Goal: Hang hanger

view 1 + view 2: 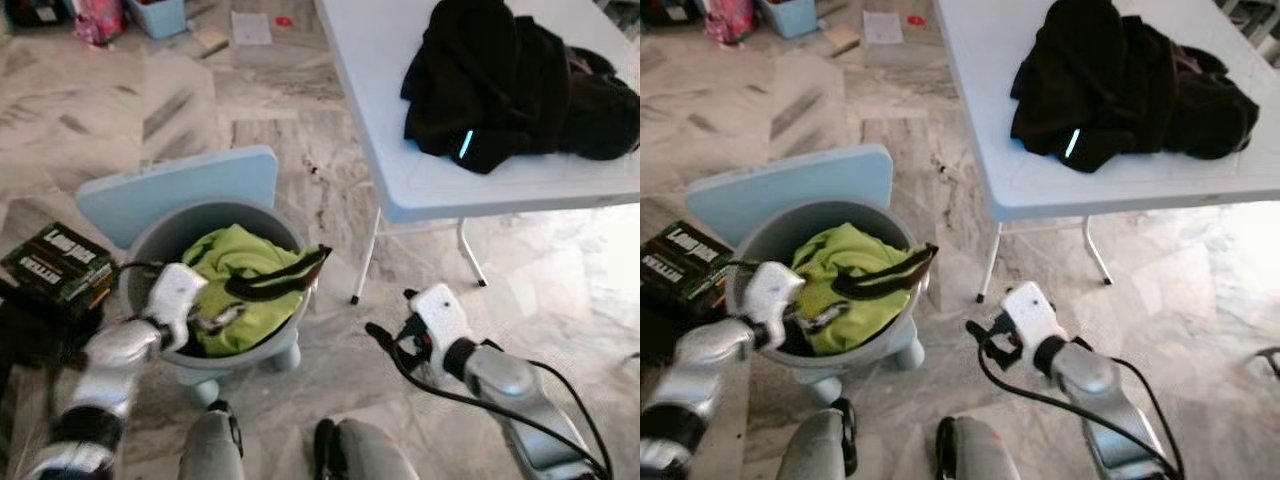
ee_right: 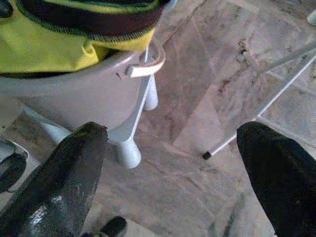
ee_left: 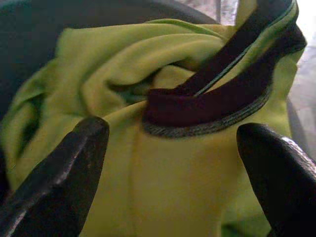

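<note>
From its wrist, the left end effector (image 3: 170,173) hangs spread over a lime shirt (image 3: 148,187) with dark collar trim. The right end effector (image 2: 173,177) is spread above the marble floor (image 2: 197,123), beside the grey basket (image 1: 170,240). The dark box (image 1: 58,265) has lettering that partly reads "BITTERS".

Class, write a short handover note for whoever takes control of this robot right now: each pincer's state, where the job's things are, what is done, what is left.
Left pincer: open, just over the lime-green garment with dark trim, inside the grey basket.
Right pincer: open, holding nothing, low over the floor beside the basket.
Black clothes lie heaped on the white table.
Done: nothing gripped.
Left: grip the garment, lift it out, hang it; I can make out no hanger.
</note>
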You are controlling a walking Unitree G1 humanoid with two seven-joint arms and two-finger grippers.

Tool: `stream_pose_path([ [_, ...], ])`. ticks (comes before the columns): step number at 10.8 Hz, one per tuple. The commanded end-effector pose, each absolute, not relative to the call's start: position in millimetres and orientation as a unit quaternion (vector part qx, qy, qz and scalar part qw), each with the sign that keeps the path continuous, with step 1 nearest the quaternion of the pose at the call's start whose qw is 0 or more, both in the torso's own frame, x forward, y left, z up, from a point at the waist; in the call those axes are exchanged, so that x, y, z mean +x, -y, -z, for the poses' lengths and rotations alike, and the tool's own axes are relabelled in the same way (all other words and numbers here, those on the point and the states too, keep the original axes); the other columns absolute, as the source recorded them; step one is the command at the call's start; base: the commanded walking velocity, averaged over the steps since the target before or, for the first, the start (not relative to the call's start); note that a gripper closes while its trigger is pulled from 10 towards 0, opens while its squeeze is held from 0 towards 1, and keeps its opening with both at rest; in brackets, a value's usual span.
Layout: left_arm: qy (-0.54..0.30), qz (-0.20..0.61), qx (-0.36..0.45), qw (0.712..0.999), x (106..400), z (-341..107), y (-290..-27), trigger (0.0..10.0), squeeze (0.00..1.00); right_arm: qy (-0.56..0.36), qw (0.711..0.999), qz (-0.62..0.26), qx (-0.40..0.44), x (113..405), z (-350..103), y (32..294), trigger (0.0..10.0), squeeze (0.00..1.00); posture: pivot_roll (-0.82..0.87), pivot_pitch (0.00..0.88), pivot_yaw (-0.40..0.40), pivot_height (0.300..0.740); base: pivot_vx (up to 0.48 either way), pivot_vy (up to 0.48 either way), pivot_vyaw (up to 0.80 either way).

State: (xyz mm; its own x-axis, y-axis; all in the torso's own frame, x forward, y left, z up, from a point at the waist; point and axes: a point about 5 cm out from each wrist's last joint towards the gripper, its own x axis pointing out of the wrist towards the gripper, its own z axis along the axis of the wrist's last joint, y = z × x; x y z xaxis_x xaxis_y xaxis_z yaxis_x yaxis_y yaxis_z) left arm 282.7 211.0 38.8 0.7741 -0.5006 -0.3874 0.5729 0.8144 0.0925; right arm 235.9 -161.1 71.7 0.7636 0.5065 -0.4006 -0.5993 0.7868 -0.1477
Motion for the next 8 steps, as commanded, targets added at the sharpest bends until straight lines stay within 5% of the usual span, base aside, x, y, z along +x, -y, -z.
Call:
stream_pose_path([
  [1,-0.186,0.297,0.099,0.931,283,-33,-207,6.5,0.00,-0.177,0.929,-0.294,-0.138,232,-74,167,10.0,0.00,-0.18,0.221,-0.137,0.740,0.000,0.000,0.00],
  [2,-0.194,0.302,0.099,0.928,286,-30,-202,4.0,0.00,-0.179,0.928,-0.295,-0.141,230,-75,169,10.0,0.00,-0.19,0.220,-0.142,0.740,0.000,0.000,0.00],
  [3,-0.203,0.286,0.098,0.931,291,-29,-203,0.0,0.00,-0.180,0.928,-0.293,-0.144,230,-77,171,10.0,0.00,-0.20,0.217,-0.141,0.740,0.000,0.000,0.00],
  [5,-0.212,0.278,0.095,0.932,291,-26,-206,0.0,0.00,-0.181,0.928,-0.290,-0.146,230,-78,173,10.0,0.00,-0.20,0.214,-0.141,0.740,0.000,0.000,0.00],
  [7,-0.240,0.281,0.113,0.922,281,-16,-213,10.0,0.00,-0.180,0.927,-0.293,-0.146,231,-78,171,10.0,0.00,-0.20,0.211,-0.140,0.740,0.000,0.000,0.00],
  [8,-0.245,0.277,0.117,0.922,278,-13,-218,10.0,0.00,-0.180,0.928,-0.292,-0.146,232,-78,171,10.0,0.00,-0.19,0.209,-0.137,0.740,0.000,0.000,0.00],
])
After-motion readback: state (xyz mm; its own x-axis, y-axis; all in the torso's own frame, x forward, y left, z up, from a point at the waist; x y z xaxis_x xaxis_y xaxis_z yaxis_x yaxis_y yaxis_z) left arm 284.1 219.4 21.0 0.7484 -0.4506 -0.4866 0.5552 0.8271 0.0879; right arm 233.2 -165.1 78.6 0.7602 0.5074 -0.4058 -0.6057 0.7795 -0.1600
